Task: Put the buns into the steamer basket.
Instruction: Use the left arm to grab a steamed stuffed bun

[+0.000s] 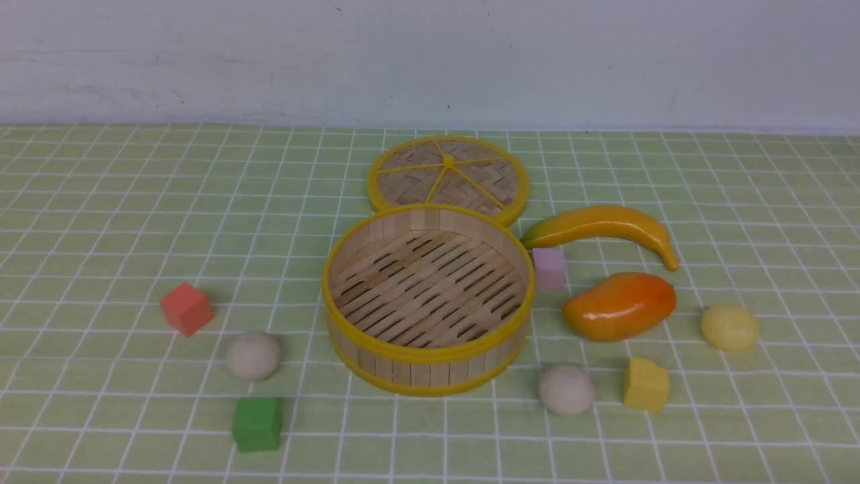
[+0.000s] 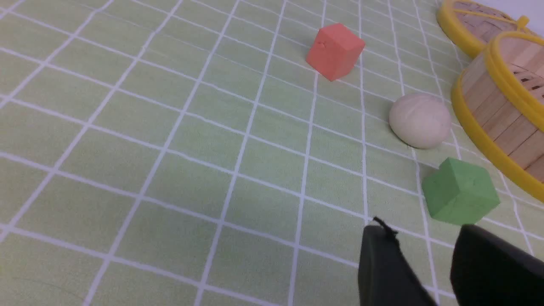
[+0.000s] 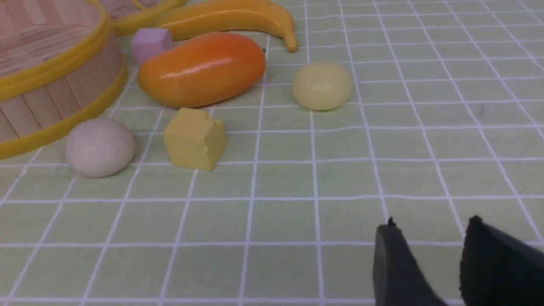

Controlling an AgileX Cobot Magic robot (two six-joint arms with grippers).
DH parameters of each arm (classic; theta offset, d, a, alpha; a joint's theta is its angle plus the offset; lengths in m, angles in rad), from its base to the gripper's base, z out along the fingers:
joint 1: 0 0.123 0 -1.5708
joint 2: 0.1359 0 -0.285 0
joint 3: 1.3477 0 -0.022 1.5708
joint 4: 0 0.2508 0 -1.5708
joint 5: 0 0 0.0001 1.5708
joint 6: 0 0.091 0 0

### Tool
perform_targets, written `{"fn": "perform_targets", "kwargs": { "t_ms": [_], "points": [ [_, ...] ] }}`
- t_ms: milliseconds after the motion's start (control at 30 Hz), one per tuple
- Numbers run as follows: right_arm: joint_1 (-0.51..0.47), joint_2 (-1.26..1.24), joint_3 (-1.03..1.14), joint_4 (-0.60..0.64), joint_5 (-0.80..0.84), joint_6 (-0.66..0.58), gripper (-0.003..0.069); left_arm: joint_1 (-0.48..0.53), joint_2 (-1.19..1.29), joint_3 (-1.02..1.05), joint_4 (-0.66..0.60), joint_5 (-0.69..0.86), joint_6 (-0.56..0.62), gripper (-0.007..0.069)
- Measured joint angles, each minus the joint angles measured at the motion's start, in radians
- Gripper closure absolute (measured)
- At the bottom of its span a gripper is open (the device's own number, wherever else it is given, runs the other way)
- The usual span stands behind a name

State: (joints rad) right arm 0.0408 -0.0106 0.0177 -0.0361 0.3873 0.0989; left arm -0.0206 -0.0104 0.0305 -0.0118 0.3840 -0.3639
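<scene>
Left gripper (image 2: 420, 231) parted to a middling gap, nothing between the jaws, above bare cloth (image 2: 170, 191). Just ahead of its fingertips, the green cube (image 2: 461, 191), square in the way of a straight reach. Right beyond that cube, the left bun (image 2: 420, 120), resting on the cloth, apart from the cube and near the basket (image 2: 488, 114) wall without touching it. Farther ahead again, the red cube (image 2: 335, 51), well apart from the bun. Off to this gripper's right, the basket itself, upright. Behind it, the lid (image 1: 448, 176), lying flat, its near edge hidden by the basket rim.

Right gripper (image 3: 431, 225) likewise parted to a middling gap, gripping nothing, also above bare cloth. Ahead of it, the yellow bun (image 3: 321, 85), with only open cloth between bun and fingertips. Ahead and off to its left, the yellow cube (image 3: 195, 138), and just left of that cube the right bun (image 3: 100, 147), near the basket wall. Cube therefore to the right of that bun, not blocking the approach. Beyond the cube, the mango (image 3: 202, 70), lying between yellow bun and basket, close to the yellow bun but apart from it. Behind the mango, the pink cube (image 3: 151, 42), just beside the basket wall. Farthest off, the banana (image 3: 229, 19), curving past the mango's far side.

All three buns on the cloth, outside the basket.
</scene>
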Motion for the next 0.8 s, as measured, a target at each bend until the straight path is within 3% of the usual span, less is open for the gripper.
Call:
{"fn": "perform_targets", "kwargs": {
  "t_ms": [533, 800],
  "points": [
    [0.000, 0.000, 0.000, 0.000, 0.000, 0.000, 0.0419, 0.000, 0.000, 0.000, 0.000, -0.016, 0.000, 0.0386],
    [0.000, 0.000, 0.000, 0.000, 0.000, 0.000, 0.0419, 0.000, 0.000, 0.000, 0.000, -0.127, 0.000, 0.0386]
  ]
}}
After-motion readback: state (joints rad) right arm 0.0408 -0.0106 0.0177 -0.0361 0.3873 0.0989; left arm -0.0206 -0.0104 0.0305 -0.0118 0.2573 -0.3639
